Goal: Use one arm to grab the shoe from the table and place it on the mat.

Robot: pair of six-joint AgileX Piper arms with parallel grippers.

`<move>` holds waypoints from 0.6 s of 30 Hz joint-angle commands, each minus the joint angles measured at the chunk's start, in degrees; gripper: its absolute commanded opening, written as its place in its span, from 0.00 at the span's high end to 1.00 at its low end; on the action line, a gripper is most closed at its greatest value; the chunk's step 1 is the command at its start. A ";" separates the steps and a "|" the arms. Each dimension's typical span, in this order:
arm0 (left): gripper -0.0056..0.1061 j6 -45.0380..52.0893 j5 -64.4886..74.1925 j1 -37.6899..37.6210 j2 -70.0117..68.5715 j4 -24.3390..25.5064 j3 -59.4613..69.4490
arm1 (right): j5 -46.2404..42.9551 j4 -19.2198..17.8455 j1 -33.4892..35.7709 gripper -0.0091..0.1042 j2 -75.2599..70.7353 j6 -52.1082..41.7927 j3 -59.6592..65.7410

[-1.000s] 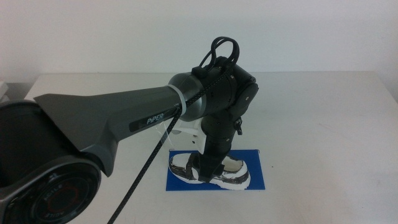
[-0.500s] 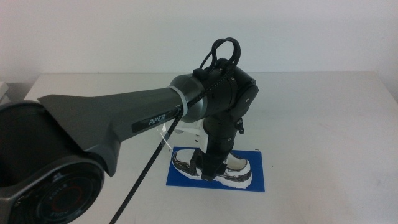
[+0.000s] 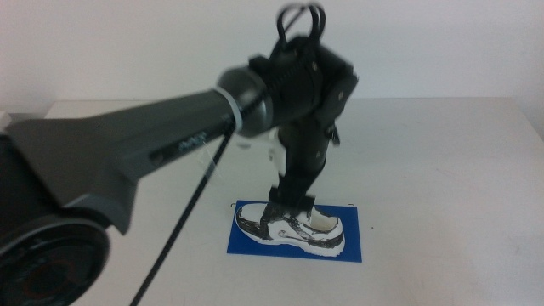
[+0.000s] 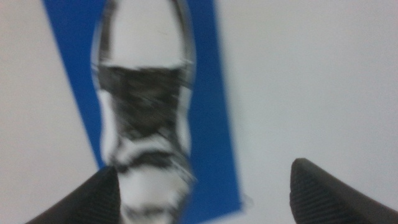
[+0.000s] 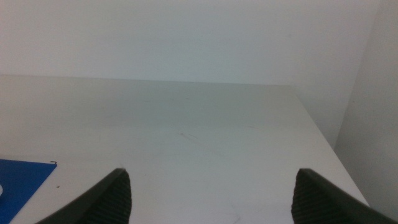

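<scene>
Since a second ago the left arm (image 3: 170,140) is lifting away, its left gripper (image 3: 287,204) now just above the sneaker (image 3: 291,228) rather than down around it. Its jaws are standing wide apart and empty in the left wrist view, with the sneaker lying released below them on the blue mat (image 3: 348,245). Retreating well is probably meaning rising straight up, clear of the collar, before swinging aside. Farther off, the right gripper (image 5: 208,196) is waiting open over the white table (image 5: 186,124).
</scene>
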 commanded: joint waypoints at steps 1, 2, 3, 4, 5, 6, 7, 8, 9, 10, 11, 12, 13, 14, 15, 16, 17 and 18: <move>0.11 -1.25 5.73 0.02 -5.59 2.01 -3.72 | -4.54 -0.49 0.18 0.33 -1.21 -0.72 -0.54; 0.11 -1.19 5.73 0.02 -6.40 2.56 -4.70 | -4.54 -0.49 0.18 0.33 -1.21 -0.72 -0.54; 0.11 -0.91 5.73 0.02 -7.17 3.07 -5.59 | -4.54 -0.49 0.18 0.33 -1.21 -0.72 -0.54; 0.11 0.03 5.73 0.02 -8.04 3.84 -6.40 | -4.54 -0.49 0.18 0.33 -1.21 -0.72 -0.54; 0.11 1.34 5.73 0.02 -8.98 4.78 -7.20 | -4.54 -0.49 0.18 0.33 -1.21 -0.72 -0.54; 0.11 2.61 5.73 0.02 -9.75 5.88 -7.84 | -4.54 -0.49 0.18 0.33 -1.21 -0.72 -0.54; 0.11 4.38 5.73 0.02 -10.80 7.56 -8.58 | -4.54 -0.49 0.18 0.33 -1.21 -0.72 -0.54; 0.11 6.76 5.73 0.02 -11.91 9.58 -9.17 | -4.54 -0.49 0.18 0.33 -1.21 -0.72 -0.54; 0.11 9.19 5.73 0.02 -12.80 11.23 -9.58 | -4.54 -0.49 0.18 0.33 -1.21 -0.72 -0.54; 0.11 12.80 5.73 0.02 -13.89 13.23 -9.92 | -4.54 -0.49 0.18 0.33 -1.21 -0.72 -0.54; 0.11 17.05 5.73 0.02 -15.03 15.14 -9.97 | -4.54 -0.49 0.18 0.33 -1.21 -0.72 -0.54; 0.11 21.11 5.73 0.02 -16.07 16.38 -9.97 | -4.54 -0.49 0.18 0.33 -1.21 -0.72 -0.54; 0.11 26.98 5.73 0.02 -17.10 17.69 -9.97 | -4.54 -0.49 0.18 0.33 -1.21 -0.72 -0.54; 0.11 33.03 5.73 0.02 -18.04 19.02 -9.97 | -4.54 -0.49 0.18 0.33 -1.21 -0.72 -0.54; 0.11 39.13 5.73 0.02 -18.96 20.65 -9.97 | -4.54 -0.49 0.18 0.33 -1.21 -0.72 -0.54; 0.11 45.16 5.73 0.02 -19.67 22.82 -9.97 | -4.54 -0.49 0.18 0.33 -1.21 -0.72 -0.54; 0.11 51.13 5.73 0.02 -20.59 25.19 -9.97 | -4.54 -0.49 0.18 0.33 -1.21 -0.72 -0.54; 0.11 55.78 5.73 0.02 -21.29 26.96 -9.97 | -4.54 -0.49 0.18 0.33 -1.21 -0.72 -0.54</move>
